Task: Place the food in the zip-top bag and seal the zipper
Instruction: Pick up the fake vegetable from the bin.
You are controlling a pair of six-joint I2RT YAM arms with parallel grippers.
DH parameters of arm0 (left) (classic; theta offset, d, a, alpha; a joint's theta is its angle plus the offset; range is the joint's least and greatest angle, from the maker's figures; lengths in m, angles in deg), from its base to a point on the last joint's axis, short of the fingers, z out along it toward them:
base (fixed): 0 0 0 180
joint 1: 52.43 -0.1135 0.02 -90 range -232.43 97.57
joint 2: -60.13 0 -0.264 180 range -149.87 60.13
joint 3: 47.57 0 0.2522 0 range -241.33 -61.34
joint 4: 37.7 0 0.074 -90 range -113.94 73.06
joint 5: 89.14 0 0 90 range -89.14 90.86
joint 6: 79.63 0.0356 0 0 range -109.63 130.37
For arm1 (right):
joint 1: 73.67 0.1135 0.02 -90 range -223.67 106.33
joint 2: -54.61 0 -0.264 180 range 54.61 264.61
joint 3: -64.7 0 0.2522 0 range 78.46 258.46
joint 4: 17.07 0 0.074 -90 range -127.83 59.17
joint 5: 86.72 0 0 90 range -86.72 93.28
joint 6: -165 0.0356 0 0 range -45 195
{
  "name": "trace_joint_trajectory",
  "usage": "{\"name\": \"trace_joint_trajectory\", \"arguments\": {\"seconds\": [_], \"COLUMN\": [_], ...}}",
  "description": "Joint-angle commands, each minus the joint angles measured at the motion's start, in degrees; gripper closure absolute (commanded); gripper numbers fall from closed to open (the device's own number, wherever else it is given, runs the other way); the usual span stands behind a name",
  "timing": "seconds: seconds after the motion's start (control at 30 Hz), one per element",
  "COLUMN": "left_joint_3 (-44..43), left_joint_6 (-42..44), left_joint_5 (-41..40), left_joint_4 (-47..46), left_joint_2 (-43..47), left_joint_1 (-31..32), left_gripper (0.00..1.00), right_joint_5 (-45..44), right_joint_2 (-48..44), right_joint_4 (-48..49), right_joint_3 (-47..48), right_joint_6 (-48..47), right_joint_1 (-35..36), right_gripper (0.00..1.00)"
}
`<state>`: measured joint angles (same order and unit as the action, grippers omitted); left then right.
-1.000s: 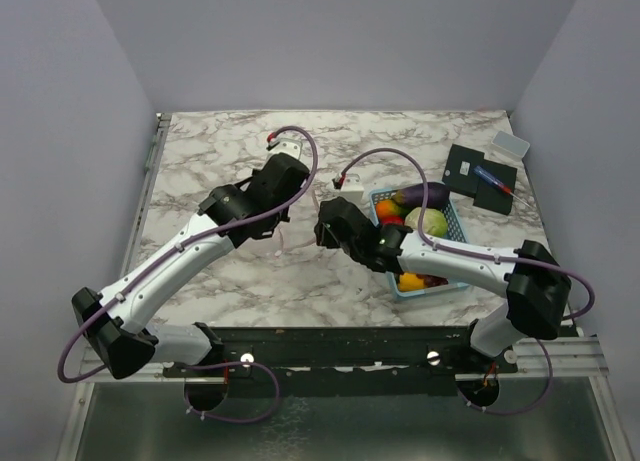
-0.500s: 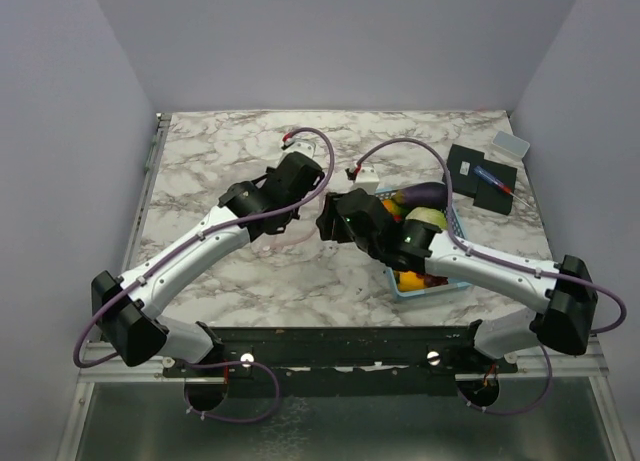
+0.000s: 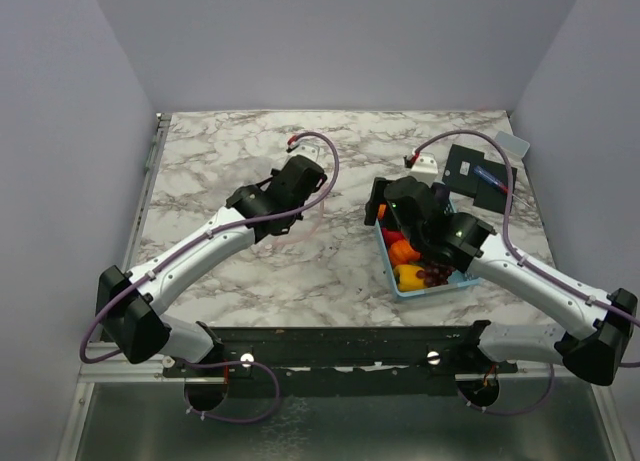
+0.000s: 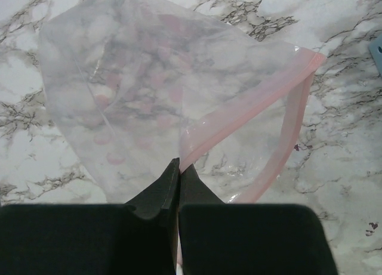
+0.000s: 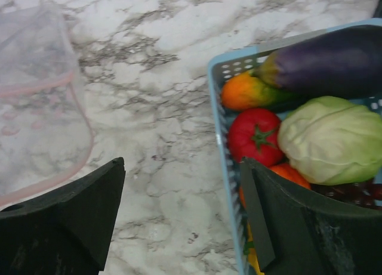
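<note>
Shift: the right arm has swung off the bag side and now hangs over the basket, with its jaws spreading wider; the left arm has edged forward and right.
Left end effector: pinched fully shut on the near lip of the clear, crinkly zip-top plastic bag, lifting that edge off the white-and-grey marbled desk.
Right end effector: jaws wide apart and holding nothing, poised over the left wall of the light-blue perforated plastic basket.
Bag: lies mid-desk, left of the basket, mouth turned toward it and gaping a little.
Zipper: the thin pinkish-red strip runs along the mouth, unsealed.
Food: all of it that shows sits in the basket, none in the bag: the long purple toy eggplant at the far side, the orange-and-green mango-like piece beside it, the round red tomato against the left wall and the pale green cabbage to its right.
Bag handling: thin, floppy film that looks light and slippery, so it will likely sag shut if released. The firmer zipper strip is the sensible place to grip.
Food handling: the pieces look light, smooth and rounded, so they could squirt out of a shallow pinch.
Where to grab: the tomato sits on top and exposed; I'd close across its widest part.
</note>
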<state>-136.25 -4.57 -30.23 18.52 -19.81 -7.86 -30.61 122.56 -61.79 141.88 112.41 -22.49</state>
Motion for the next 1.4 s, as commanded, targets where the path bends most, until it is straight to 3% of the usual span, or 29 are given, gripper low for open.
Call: {"name": "trace_joint_trajectory", "arguments": {"seconds": [0.0, 0.1, 0.57, 1.37], "left_joint_3": [4.01, 6.09, 9.47, 10.49], "left_joint_6": [0.35, 0.35, 0.95, 1.51], "left_joint_5": [0.96, 0.99, 3.04, 2.15], "left_joint_4": [-4.72, -6.22, -8.09, -8.44], "left_joint_2": [1.92, 2.92, 2.60, 2.77], "left_joint_1": [-0.58, -0.70, -0.81, -0.80], "left_gripper": [1.00, 1.00, 1.00, 1.00], "right_joint_5": [-3.07, -3.95, -5.66, 4.18], "right_joint_2": [-1.18, -1.86, -0.20, 4.53], "right_joint_4": [-8.28, -10.79, -16.49, -2.33], "right_joint_3": [-0.54, -0.60, -2.82, -12.48], "right_joint_6": [-0.96, -1.02, 1.34, -1.48], "right_joint_1": [-2.99, -4.68, -13.64, -24.00], "right_gripper": [0.13, 0.00, 0.00, 0.00]}}
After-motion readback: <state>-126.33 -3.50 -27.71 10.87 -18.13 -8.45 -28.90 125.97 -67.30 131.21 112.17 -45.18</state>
